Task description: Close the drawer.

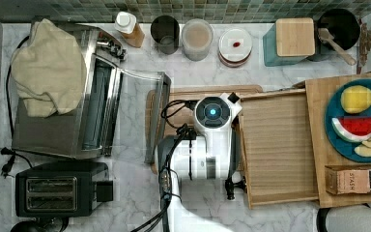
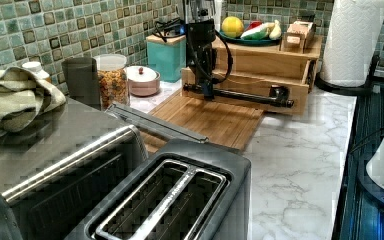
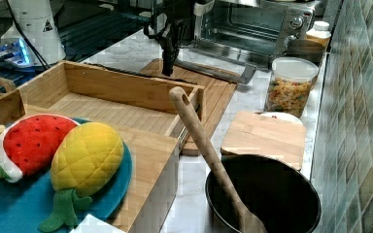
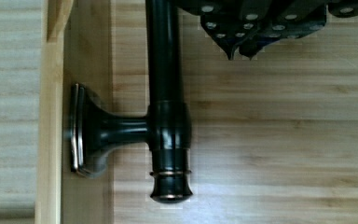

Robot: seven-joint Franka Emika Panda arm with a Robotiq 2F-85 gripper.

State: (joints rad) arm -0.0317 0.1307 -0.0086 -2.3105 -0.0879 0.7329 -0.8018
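The drawer (image 1: 275,145) is a pale wooden tray, pulled out of its wooden box (image 1: 319,145) toward the top view's left. Its inside is bare (image 3: 102,111). A dark metal bar handle (image 2: 245,96) runs along its front. My gripper (image 2: 208,92) hangs straight down at the end of that bar nearest the tiled wall. In the wrist view the gripper (image 4: 240,50) is shut, with its tips just beside the handle (image 4: 168,93), on the side away from the drawer front (image 4: 51,116). Nothing is between the fingers.
A browner cutting board (image 2: 205,120) lies under the gripper. A toaster oven with its door open (image 1: 77,111) and a toaster (image 1: 58,188) stand at the top view's left. Jars, a teal canister (image 1: 290,41) and a black bowl (image 1: 338,26) line the wall. Toy fruit on a plate (image 1: 357,121) tops the box.
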